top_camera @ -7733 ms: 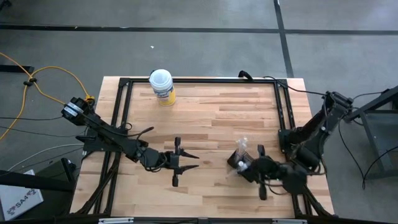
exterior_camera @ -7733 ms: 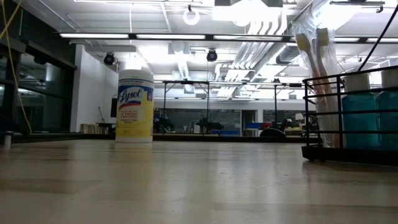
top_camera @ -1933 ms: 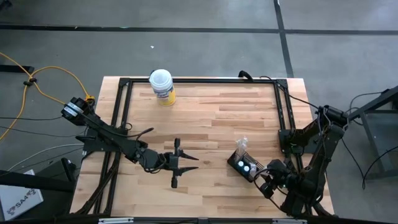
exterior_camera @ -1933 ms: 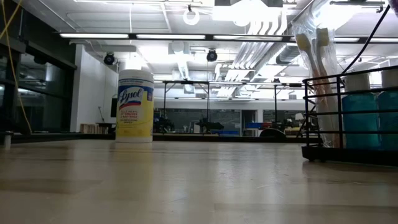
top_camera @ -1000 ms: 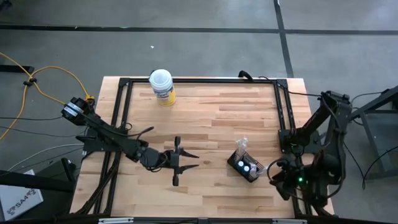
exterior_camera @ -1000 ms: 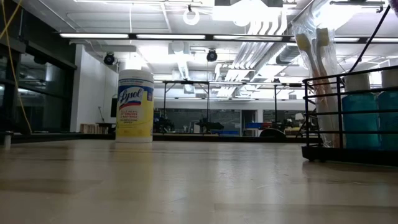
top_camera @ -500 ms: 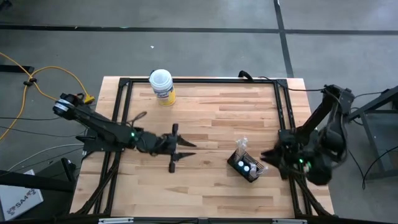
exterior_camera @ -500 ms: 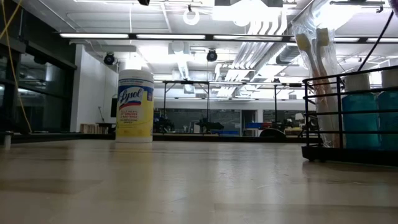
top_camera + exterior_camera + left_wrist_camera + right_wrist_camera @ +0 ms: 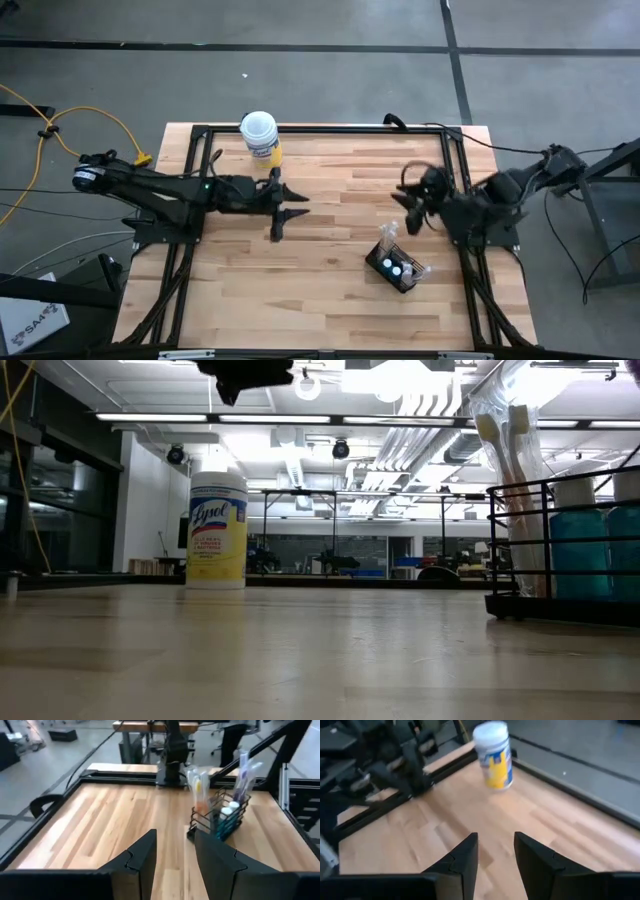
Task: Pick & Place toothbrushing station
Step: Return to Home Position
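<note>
Just now both arms backed off, so placing looked finished

Left claw (image 9: 290,212) had moved from the table's (image 9: 330,300) mid-front to just beside the Lysol canister (image 9: 260,138). Right claw (image 9: 410,207) had left the front-right corner. Both were spread and empty. Toothbrushing station (image 9: 374,260) sat untouched, front-right. Count: one station, two white-capped bottles (image 9: 392,268) in it, one canister. Wrapped brushes (image 9: 388,235) were too bunched to count.

I read high cam: straight down, far, whole table (image 9: 330,290). Low cam: tabletop height, level, facing room. Left wrist cam faces toothbrushing station (image 9: 220,822) across table; right wrist cam faces canister (image 9: 492,755). High, low views share both items.
</note>
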Controlling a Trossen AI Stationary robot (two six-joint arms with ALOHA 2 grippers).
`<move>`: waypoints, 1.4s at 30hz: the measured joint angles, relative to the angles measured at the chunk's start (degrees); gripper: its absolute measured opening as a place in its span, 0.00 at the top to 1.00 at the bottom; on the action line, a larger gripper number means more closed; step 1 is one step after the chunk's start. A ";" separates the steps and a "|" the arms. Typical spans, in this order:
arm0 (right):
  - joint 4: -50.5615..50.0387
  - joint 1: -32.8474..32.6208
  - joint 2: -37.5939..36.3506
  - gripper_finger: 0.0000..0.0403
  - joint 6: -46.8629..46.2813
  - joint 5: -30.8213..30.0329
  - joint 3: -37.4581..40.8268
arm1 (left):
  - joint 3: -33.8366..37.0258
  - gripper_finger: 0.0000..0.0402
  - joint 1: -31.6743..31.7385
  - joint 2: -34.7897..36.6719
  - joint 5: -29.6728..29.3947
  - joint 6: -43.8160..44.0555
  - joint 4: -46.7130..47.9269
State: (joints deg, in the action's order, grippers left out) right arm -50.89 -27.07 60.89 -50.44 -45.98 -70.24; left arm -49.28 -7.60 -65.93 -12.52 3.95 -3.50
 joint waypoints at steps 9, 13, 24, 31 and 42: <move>6.07 16.64 -4.46 0.70 15.58 9.63 0.03 | 0.81 0.68 5.06 0.00 8.33 -0.02 2.77; 10.36 23.47 -7.65 0.70 20.88 14.51 3.92 | 0.83 0.68 6.15 -0.02 9.94 -0.43 4.08; 36.25 44.99 -18.90 0.70 31.28 41.40 27.62 | 0.83 0.68 6.27 -0.02 11.20 -0.96 5.84; 40.21 51.46 -25.62 0.70 32.60 46.68 37.55 | 0.83 0.68 6.26 -0.02 11.20 -1.12 6.29; 44.32 52.34 -34.87 0.70 29.36 43.16 49.92 | 0.83 0.68 6.26 -0.04 11.20 -1.09 6.31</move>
State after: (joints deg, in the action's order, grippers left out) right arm -6.57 25.28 26.03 -21.08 -2.82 -20.31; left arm -48.45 -1.34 -65.98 -1.32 2.87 2.81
